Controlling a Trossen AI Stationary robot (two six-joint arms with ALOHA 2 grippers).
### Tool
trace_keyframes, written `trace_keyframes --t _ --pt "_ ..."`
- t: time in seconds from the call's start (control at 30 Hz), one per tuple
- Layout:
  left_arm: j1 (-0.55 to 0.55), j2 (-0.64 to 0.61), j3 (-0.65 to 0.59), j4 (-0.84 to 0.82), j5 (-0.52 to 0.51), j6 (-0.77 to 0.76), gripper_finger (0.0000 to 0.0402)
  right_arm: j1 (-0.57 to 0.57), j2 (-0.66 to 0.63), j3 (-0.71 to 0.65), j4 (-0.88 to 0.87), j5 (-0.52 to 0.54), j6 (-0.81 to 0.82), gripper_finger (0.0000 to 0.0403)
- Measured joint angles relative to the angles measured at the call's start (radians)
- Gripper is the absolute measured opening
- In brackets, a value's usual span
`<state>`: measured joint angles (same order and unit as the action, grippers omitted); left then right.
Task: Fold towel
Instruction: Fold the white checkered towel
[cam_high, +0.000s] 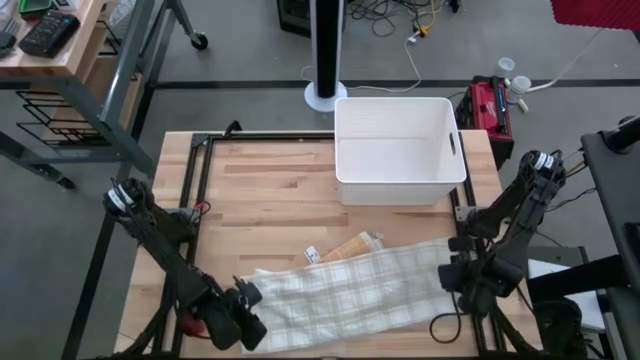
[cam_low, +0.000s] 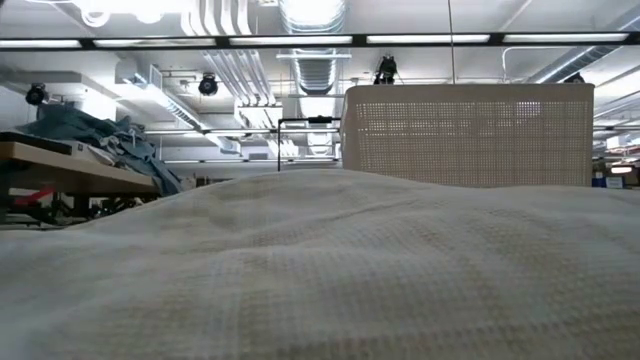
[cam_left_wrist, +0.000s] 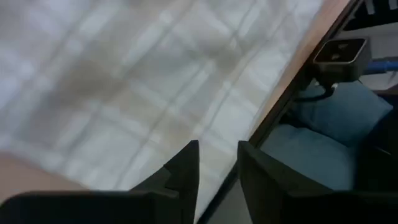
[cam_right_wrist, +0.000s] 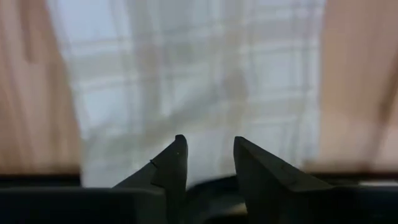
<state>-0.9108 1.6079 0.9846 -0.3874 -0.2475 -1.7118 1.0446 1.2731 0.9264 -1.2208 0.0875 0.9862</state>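
towel (cam_high: 350, 290) flat between grippers | left gripper (cam_left_wrist: 217, 165) open | right gripper (cam_right_wrist: 208, 155) open

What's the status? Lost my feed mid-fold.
Left gripper and right gripper open, empty, at towel's ends. Towel flat. White bin clear behind.

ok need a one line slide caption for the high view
Checked towel lies lengthwise near the table's front edge, left gripper and right gripper at its ends, white bin behind.

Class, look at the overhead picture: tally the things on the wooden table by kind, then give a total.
Towel: 1
Bin: 1
Small tan item by the towel's far edge: 1
Total: 3
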Motion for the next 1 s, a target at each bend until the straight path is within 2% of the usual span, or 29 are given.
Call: trace_keyframes --t 0.1,0.2,0.27,0.4,0.63,0.77,0.9,1.0 --pt "-0.008 0.001 -0.001 0.023 -0.049 -0.026 0.0083 0.005 0.011 -0.016 0.080 0.003 0.010 0.0111" --pt "0.000 0.014 -0.001 0.054 -0.187 0.010 0.0073 0.005 0.029 -0.055 0.175 0.048 0.010 0.0096" --pt "0.008 0.045 -0.001 0.058 -0.226 0.052 0.0067 0.005 0.048 -0.094 0.234 0.070 0.010 0.0086" --pt "0.013 0.148 -0.001 0.081 -0.187 0.054 0.0058 0.004 0.098 -0.148 0.292 0.066 0.015 0.0063" --pt "0.014 0.305 0.005 0.278 -0.059 0.003 0.0046 0.005 0.185 -0.153 0.376 -0.014 -0.028 0.0023" --pt "-0.010 0.318 0.005 0.319 -0.025 -0.024 0.0039 0.005 0.260 -0.156 0.545 -0.092 -0.071 0.0003" --pt "-0.043 0.282 0.002 0.286 0.012 -0.058 0.0036 0.004 0.335 -0.147 0.756 -0.236 -0.150 0.0002" --pt "-0.073 0.255 0.000 0.234 0.053 -0.129 0.0036 0.003 0.359 -0.135 0.795 -0.282 -0.178 0.0001"
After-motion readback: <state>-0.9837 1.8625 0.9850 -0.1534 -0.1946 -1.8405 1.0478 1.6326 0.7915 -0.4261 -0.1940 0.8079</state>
